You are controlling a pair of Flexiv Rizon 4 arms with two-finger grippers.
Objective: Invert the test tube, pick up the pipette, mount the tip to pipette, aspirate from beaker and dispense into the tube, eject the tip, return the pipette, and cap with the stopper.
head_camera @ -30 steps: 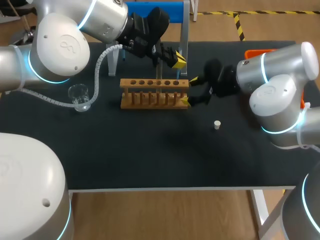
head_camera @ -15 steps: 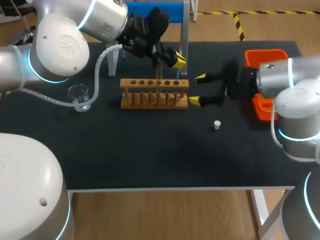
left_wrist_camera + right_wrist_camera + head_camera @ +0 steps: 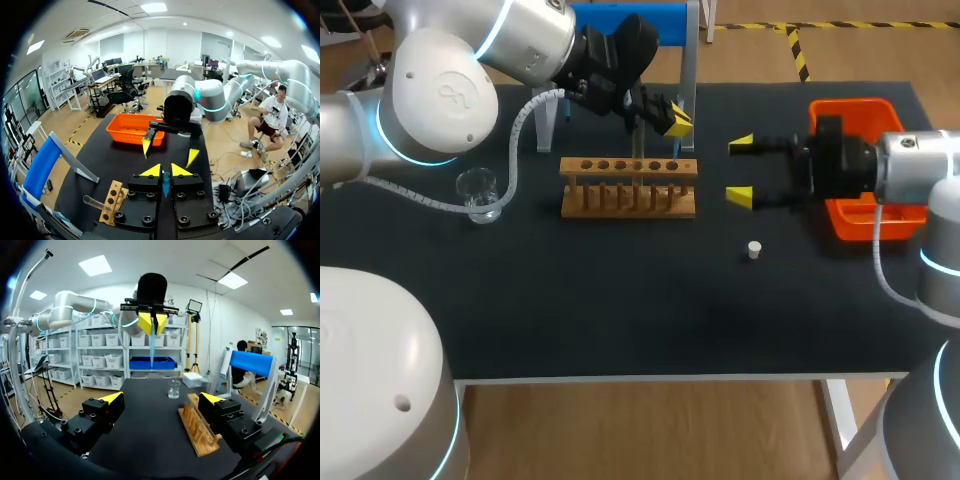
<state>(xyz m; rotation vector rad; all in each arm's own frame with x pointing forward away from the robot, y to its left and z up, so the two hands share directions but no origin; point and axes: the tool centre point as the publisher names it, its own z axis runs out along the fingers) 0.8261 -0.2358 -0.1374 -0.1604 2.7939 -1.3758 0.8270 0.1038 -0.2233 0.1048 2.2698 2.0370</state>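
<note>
Glass at the far left: clear beaker (image 3: 480, 193) upright on the black table (image 3: 620, 310), well apart from everything else. Next, near the middle, wooden rack (image 3: 628, 187) with a row of holes along its top, lying lengthwise across the table. Above the rack's right end, left gripper (image 3: 677, 120), yellow tips pinched close together on a slim, bluish pipette tip (image 3: 151, 354). Pipette tip hanging straight down from the tips, lower end well above the rack's top, not touching it. Same grip seen from the left wrist, pipette tip's end just showing between the two tips. Further right, right gripper (image 3: 740, 170) level above the table, pointing towards the rack's right end but apart from it, fingers spread wide with nothing between them. From the right wrist, rack ahead of the right-hand finger, beaker beyond it. Just right of those open tips and nearer the table's front edge, small white stopper (image 3: 754, 249) standing alone on the black surface. Last, at the right edge, orange bin (image 3: 855, 110), partly hidden behind the right arm.
</note>
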